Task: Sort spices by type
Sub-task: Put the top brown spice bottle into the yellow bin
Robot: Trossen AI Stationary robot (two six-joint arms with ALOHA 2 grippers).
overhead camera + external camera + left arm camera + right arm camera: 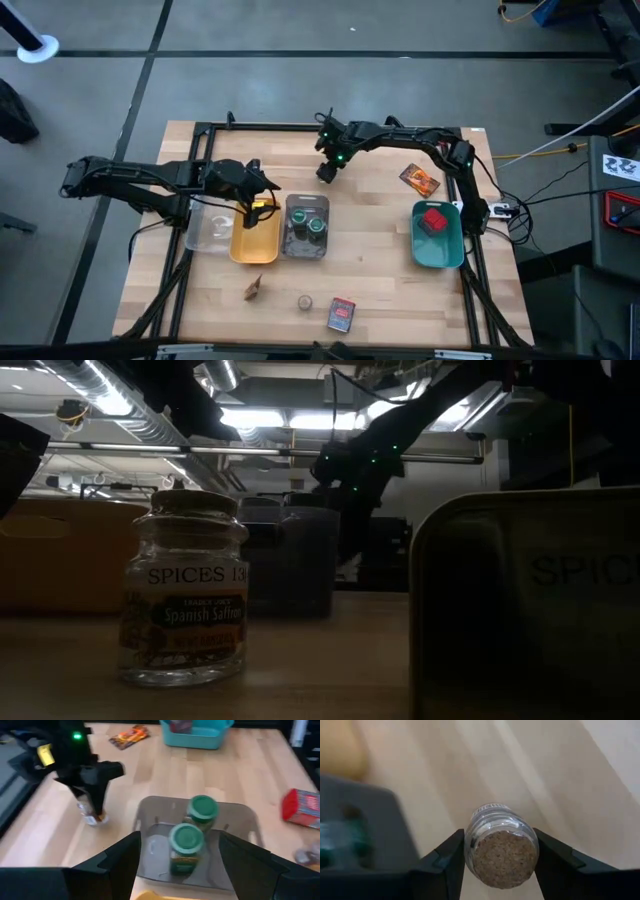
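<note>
The cork-topped jar (501, 847) is held up off the wooden counter (380, 255) near its far edge, just beyond the grey tray (306, 227). The right tool (327, 172) is reaching down over it, and its two fingers (451, 865) are sitting on either side of the jar's neck, gripping the glass. From the left wrist view the same jar (91, 814) is showing under that tool, its base clear of the wood.

Two green-lidded jars (309, 222) are standing side by side in the grey tray. A red box (433, 220) is lying in the teal tray (437, 238) on the right side of the counter, and an orange packet (420, 179) is lying flat on the wood beyond that tray. Along the near edge, a second packet (253, 289), a second cork-topped jar (304, 301) labelled Spanish Saffron, and a second red box (341, 314) are lying apart from one another.

The left tool (262, 205) is hanging over the yellow tray (254, 240), its fingers spread wide with nothing between them. A clear tray (209, 228) is sitting just left of the yellow one.
</note>
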